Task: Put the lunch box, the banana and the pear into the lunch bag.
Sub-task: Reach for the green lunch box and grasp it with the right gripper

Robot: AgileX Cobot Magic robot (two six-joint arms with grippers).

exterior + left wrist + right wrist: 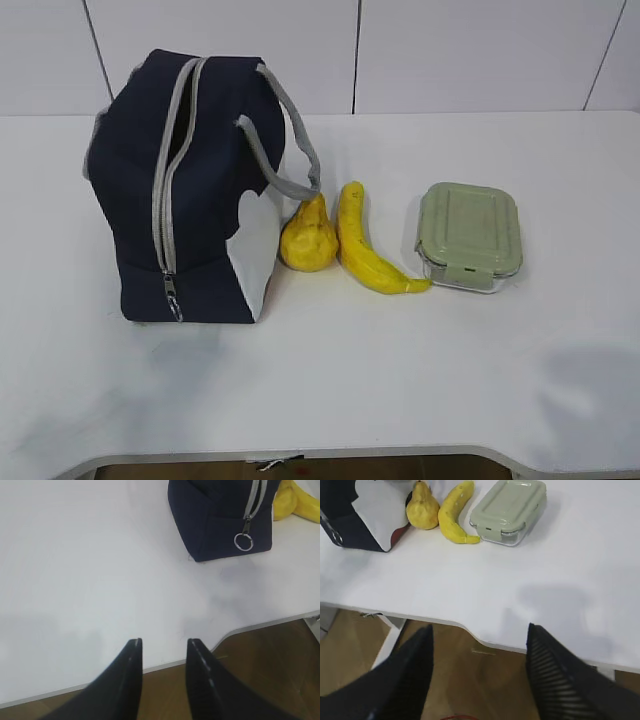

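Observation:
The navy lunch bag (185,190) stands on the left of the white table, its grey zipper (165,200) partly open along the top and front. Beside it the yellow pear (308,237) sits upright, then the curved banana (365,245), then the lunch box (470,235) with its sage-green lid. In the left wrist view my left gripper (164,642) hovers open and empty over the table's front edge, the bag's corner (220,520) far ahead. My right gripper (479,629) is open wide, empty, at the front edge; pear (422,507), banana (452,515) and lunch box (510,510) lie beyond.
The table's front edge (330,458) has a curved cut-out, with brown floor (485,680) below. A zipper pull ring (243,541) hangs at the bag's lower front corner. Neither arm appears in the exterior view.

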